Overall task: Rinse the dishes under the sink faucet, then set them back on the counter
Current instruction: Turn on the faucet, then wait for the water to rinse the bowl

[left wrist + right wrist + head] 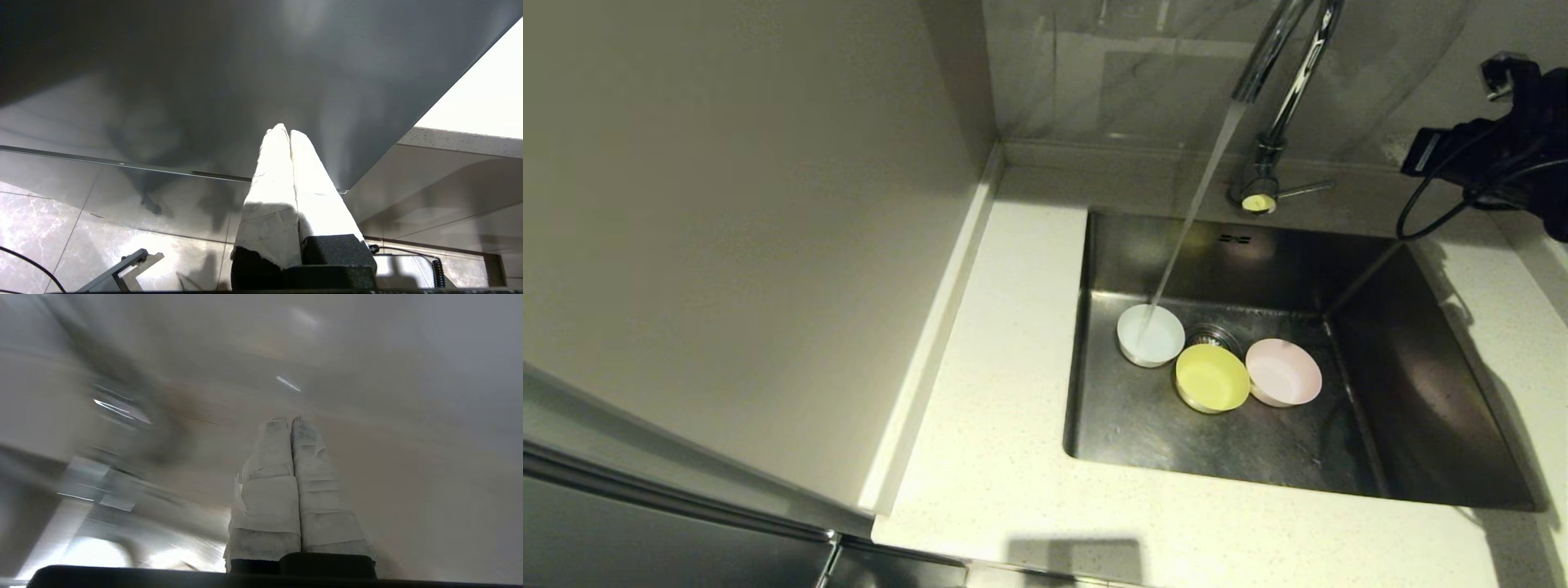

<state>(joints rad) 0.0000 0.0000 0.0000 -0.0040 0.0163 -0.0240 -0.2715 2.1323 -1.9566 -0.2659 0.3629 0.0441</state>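
Three small bowls sit on the floor of the steel sink [1421,408]: a white bowl [1150,335], a yellow bowl [1212,377] and a pale pink bowl [1283,372]. Water runs from the chrome faucet [1278,49] in a slanted stream straight into the white bowl. My right arm [1494,155] hangs at the upper right, above the counter's back corner, well away from the bowls. Its gripper [290,419] is shut and holds nothing. My left gripper [286,130] is also shut and empty; it is below the counter's edge and does not show in the head view.
The pale speckled counter [1005,408] wraps round the sink on the left, front and right. A tall cabinet side [727,245] rises on the left. The faucet's side lever [1305,189] points right. The drain strainer [1213,335] lies among the bowls.
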